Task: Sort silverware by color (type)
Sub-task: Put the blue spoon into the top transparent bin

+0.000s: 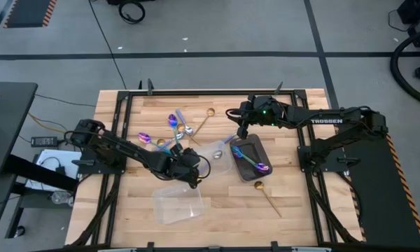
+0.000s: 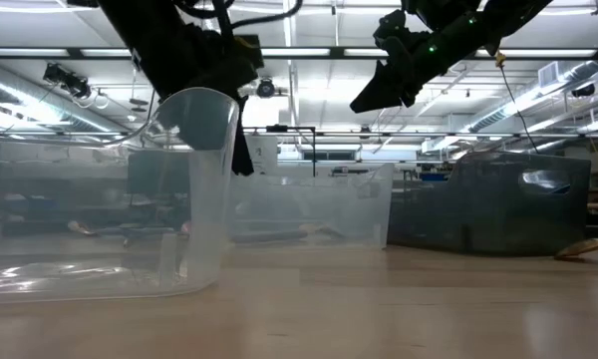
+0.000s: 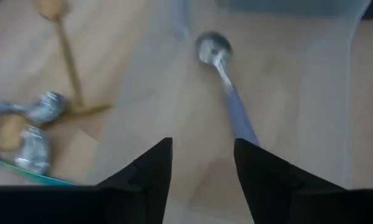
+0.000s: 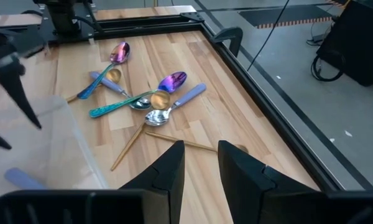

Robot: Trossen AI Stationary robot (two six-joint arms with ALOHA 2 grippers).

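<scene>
- Silverware [image 1: 178, 133]: a loose pile at the counter's [image 1: 217, 210] 11 o'clock; slim, stiff, light, slick metal. Best pinched mid-handle.
- Left pincer [image 3: 202, 165]: open, empty, over a clear container [image 1: 211, 150] at centre holding a silver spoon [image 3: 221, 68].
- Right pincer [image 4: 201, 165]: parted, empty, at the dark tray's [image 1: 255, 147] 11 o'clock.
- Hidden: pile's overlaps; container edges faint.

You've got a light butcher-block table [image 1: 217, 217] in a black metal frame [image 1: 196, 92], on a grey concrete floor [image 1: 210, 35] marked with dark tape lines [image 1: 196, 54]. Black cables [image 1: 131, 10] lie loose on that floor. Low view gives you an open hall behind: rows of ceiling strip lights [image 2: 309, 52], exposed beams, distant workbenches.
</scene>
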